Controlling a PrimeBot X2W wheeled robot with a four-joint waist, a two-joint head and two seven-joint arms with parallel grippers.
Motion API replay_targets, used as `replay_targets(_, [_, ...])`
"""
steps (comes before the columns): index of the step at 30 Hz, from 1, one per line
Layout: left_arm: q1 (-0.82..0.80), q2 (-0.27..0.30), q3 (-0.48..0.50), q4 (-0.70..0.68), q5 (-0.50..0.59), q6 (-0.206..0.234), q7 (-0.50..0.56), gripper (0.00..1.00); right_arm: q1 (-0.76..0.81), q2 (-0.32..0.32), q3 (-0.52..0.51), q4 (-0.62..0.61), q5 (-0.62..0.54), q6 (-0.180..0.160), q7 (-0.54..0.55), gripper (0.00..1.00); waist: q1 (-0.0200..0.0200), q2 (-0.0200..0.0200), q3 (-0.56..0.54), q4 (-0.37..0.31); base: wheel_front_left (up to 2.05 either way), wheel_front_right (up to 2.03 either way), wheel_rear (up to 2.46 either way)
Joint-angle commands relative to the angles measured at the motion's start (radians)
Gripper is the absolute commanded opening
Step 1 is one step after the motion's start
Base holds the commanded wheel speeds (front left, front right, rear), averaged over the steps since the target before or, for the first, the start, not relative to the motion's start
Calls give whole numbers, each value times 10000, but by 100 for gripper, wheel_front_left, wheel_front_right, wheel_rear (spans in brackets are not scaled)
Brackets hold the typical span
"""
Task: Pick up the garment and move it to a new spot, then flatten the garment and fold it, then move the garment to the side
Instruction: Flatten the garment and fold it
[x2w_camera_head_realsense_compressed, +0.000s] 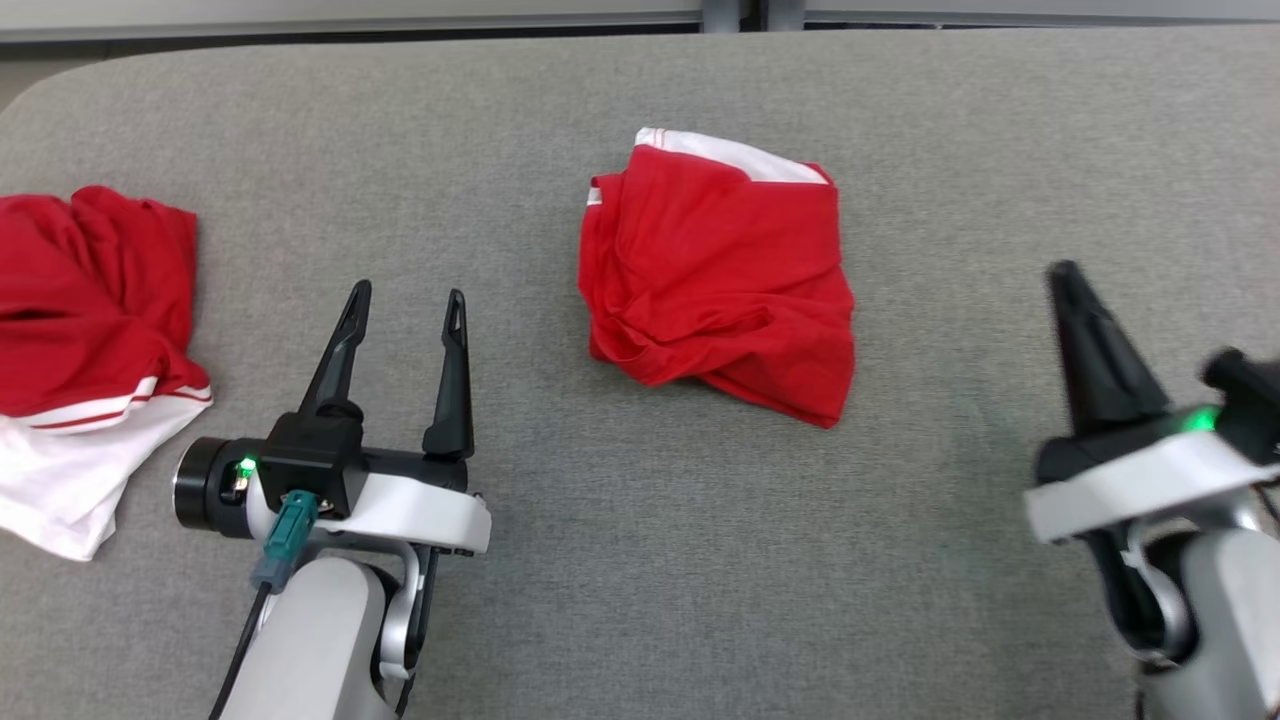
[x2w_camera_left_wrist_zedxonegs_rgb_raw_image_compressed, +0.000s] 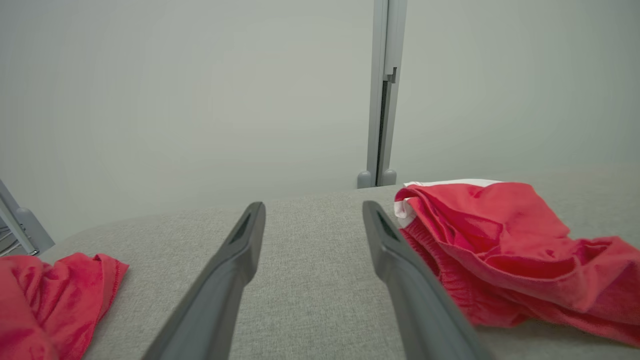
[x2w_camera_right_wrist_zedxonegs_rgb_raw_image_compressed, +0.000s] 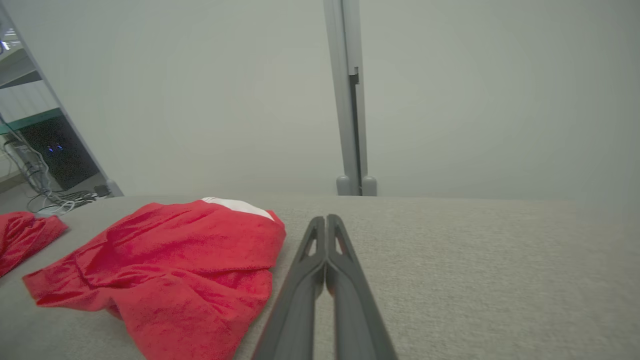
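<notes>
- Garment (x2w_camera_head_realsense_compressed: 715, 275) – a red piece with a white band along its far edge – lies bunched just beyond the middle of the table (x2w_camera_head_realsense_compressed: 640, 560), at about 2 to 3 o'clock from the left gripper (x2w_camera_head_realsense_compressed: 408, 292) and 10 o'clock from the right gripper (x2w_camera_head_realsense_compressed: 1068, 275).
- It touches neither gripper. Lying between the two, it looks within reach of either arm, which suits a first lift to a new spot.
- Left gripper: jaws spread wide with nothing between them, fingers pointing toward 12 o'clock over bare table. The stance reads as ready to pinch.
- Right gripper: fingers pressed together along their length in the right wrist view, gripping nothing. It is blurred in the head view. Shut like this it cannot take cloth, so I judge it must open before it helps.
- Second red-and-white garment (x2w_camera_head_realsense_compressed: 90, 330) lies crumpled at 9 o'clock, by the table's left edge – probably set aside.
- Cloth: soft, thin knit, folded over itself into rounded ridges and a loose flap toward 5 o'clock. The left wrist view shows a gathered, ruffled hem that looks elasticated. It should drape and slip rather than hold any shape.
- Table cover: grey, matte and finely woven, with a rounded far-left corner. It probably offers some drag on the cloth.
- Fingers: long, dark, tapering blades, each with a narrow slot near the tip.
</notes>
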Motion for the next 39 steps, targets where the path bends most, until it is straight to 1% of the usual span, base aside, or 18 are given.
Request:
replay_targets(1, [-162, 20, -3, -36, 2, 23, -14, 100, -299, 9, 293, 167, 80, 3, 58, 0, 0, 0, 151, 179, 0, 0, 0])
replay_targets(7, [-562, -271, -186, -110, -19, -66, -14, 100, -2217, 334, 2646, 1718, 460, 1, -11, 0, 0, 0, 595, 829, 0, 0, 0])
replay_targets(8, [-605, -311, -232, -116, -24, -61, -14, 100, -2519, 405, 2957, 2050, 508, 1, -11, 0, 0, 0, 652, 946, 0, 0, 0])
replay_targets(9, [-709, -406, -299, -133, -42, -69, -15, 100, -3108, 590, 3581, 2648, 652, 1, -127, 0, 0, 0, 761, 1153, 0, 0, 0])
replay_targets(13, [-766, -537, -382, -173, -69, -77, -14, 100, -4001, 927, 4443, 3936, 937, 1, -330, 0, 0, 0, 868, 1416, 0, 0, 0])
replay_targets(17, [-705, -585, -416, -181, -64, -75, -14, 100, -4584, 1298, 5307, 4995, 1256, 1, -534, 0, 0, 0, 916, 1481, 0, 0, 0])
replay_targets(20, [-625, -615, -403, -164, -46, -67, -14, 100, -4820, 1484, 6016, 5685, 1376, 1, -614, 0, 0, 0, 922, 1442, 0, 0, 0])
replay_targets(21, [-611, -621, -404, -151, -37, -72, -14, 100, -4876, 1504, 6247, 5924, 1370, 1, -608, 0, 0, 0, 924, 1426, 0, 0, 0])
replay_targets(22, [-611, -621, -404, -151, -37, -72, -14, 100, -4876, 1504, 6247, 5924, 1370, 1, -608, 0, 0, 0, 924, 1426, 0, 0, 0])
replay_targets(27, [-667, -646, -396, -97, 0, -132, -14, 100, -4899, 1595, 7301, 6963, 1609, 5, -785, 0, 0, 0, 932, 1344, 0, 0, 0])
replay_targets(30, [-650, -653, -337, -71, 20, -145, -16, 100, -4838, 1623, 7799, 7308, 1821, 18, -1096, 0, 0, 0, 878, 1255, 0, 0, 0])
replay_targets(33, [-524, -657, -260, -22, 56, -153, -14, 100, -4711, 1610, 8197, 7364, 2042, 18, -1459, 0, 0, 0, 746, 1140, 0, 0, 0])
replay_targets(36, [-434, -641, -184, 31, 128, -175, -16, 100, -4589, 1510, 8408, 7044, 2307, 17, -1832, 0, 0, 0, 564, 970, 0, 0, 0])
replay_targets(39, [-276, -580, -83, 81, 183, -208, -14, 100, -4532, 1306, 8088, 6399, 2563, 14, -2118, 0, 0, 0, 355, 791, 0, 0, 0])
